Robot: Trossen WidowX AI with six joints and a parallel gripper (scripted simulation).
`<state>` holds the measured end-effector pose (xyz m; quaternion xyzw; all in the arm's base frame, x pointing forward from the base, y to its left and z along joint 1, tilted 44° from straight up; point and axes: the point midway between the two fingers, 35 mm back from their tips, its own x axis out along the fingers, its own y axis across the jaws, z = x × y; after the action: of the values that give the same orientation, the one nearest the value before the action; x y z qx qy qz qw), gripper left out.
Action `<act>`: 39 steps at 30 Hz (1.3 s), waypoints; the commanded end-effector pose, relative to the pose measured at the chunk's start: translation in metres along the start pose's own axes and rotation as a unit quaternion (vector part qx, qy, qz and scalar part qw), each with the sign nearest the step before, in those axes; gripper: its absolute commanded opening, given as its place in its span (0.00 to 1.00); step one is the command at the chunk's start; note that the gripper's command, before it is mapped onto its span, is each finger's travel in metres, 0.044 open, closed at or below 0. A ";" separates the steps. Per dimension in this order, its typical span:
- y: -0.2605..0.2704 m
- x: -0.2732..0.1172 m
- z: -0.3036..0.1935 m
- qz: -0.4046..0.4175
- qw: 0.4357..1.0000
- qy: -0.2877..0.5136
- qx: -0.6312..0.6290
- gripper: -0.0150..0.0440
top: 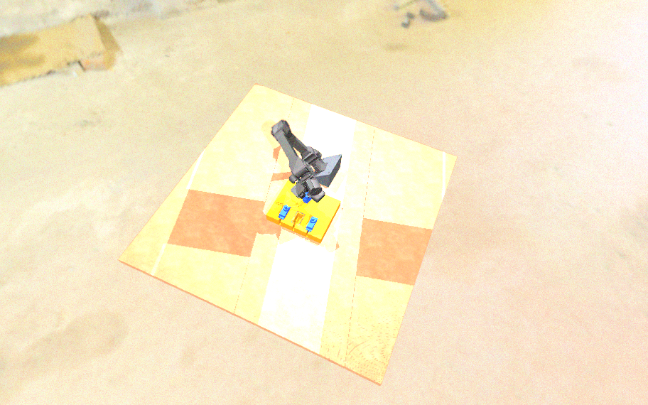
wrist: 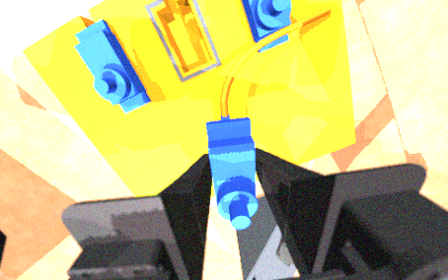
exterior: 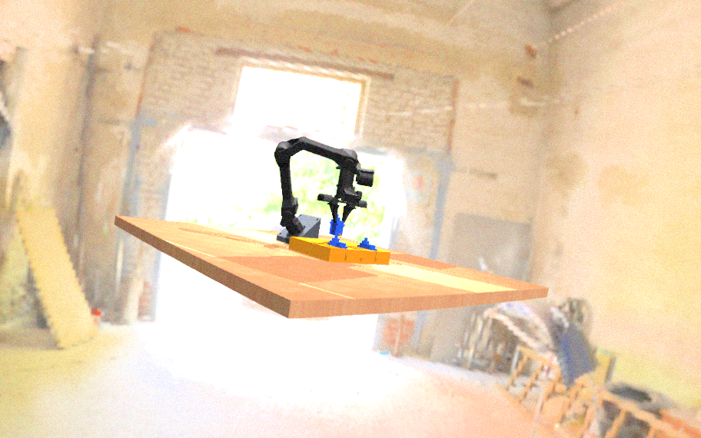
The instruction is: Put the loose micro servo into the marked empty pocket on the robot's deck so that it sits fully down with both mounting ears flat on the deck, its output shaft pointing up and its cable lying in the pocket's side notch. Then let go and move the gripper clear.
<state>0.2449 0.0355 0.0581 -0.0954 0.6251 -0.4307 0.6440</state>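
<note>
My gripper [top: 306,195] [exterior: 339,217] [wrist: 231,156] is shut on the loose blue micro servo [top: 306,198] [exterior: 337,226] [wrist: 232,170], one finger on each side. The servo is held above the yellow deck [top: 327,208] [exterior: 310,246] [wrist: 168,128]. Its output shaft [wrist: 240,217] points up toward the wrist camera, at the end nearest that camera's lower edge. Its orange cable [wrist: 227,94] leaves the other end and curves right, across the view of a fitted servo. The empty pocket [top: 298,218] [wrist: 189,49] has a grey outline [wrist: 201,72] and lies ahead of the held servo in the wrist view.
Two fitted blue servos flank the pocket: one [top: 284,212] [wrist: 268,15] on one side, the other [top: 311,223] [exterior: 366,244] [wrist: 111,64] opposite. A grey block [top: 330,170] [exterior: 308,227] stands behind the deck. The deck rests on a patterned wooden board [top: 295,286] [exterior: 247,268].
</note>
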 end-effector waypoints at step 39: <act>0.028 -0.001 0.094 0.003 0.989 -0.001 -0.145 0.25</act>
<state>0.3289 0.0163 0.0586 -0.1820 0.6815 -0.3354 0.6245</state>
